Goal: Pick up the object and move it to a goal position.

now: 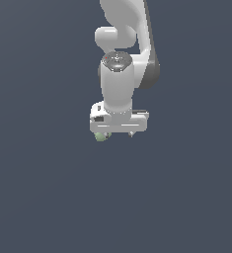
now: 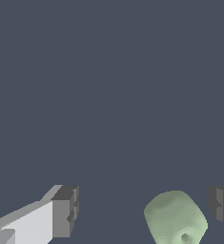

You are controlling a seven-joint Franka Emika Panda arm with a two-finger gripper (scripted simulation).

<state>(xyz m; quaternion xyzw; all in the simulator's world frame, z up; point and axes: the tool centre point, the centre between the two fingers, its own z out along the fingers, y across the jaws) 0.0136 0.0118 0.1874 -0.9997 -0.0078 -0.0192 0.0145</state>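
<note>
The object [image 2: 175, 218] is a small pale green rounded lump lying between my two fingers, closer to one dark pad [image 2: 221, 203] than to the other [image 2: 67, 209], with a gap on both sides. My gripper [image 2: 144, 207] is open. In the exterior view the white gripper [image 1: 118, 132] points down at the grey floor, and only a bit of the object [image 1: 101, 137] peeks out below the hand on the exterior view's left. The fingertips are mostly hidden under the hand there.
The white arm [image 1: 120, 74] rises straight above the gripper. A flat dark grey-blue floor [image 1: 48, 188] fills the rest of both views.
</note>
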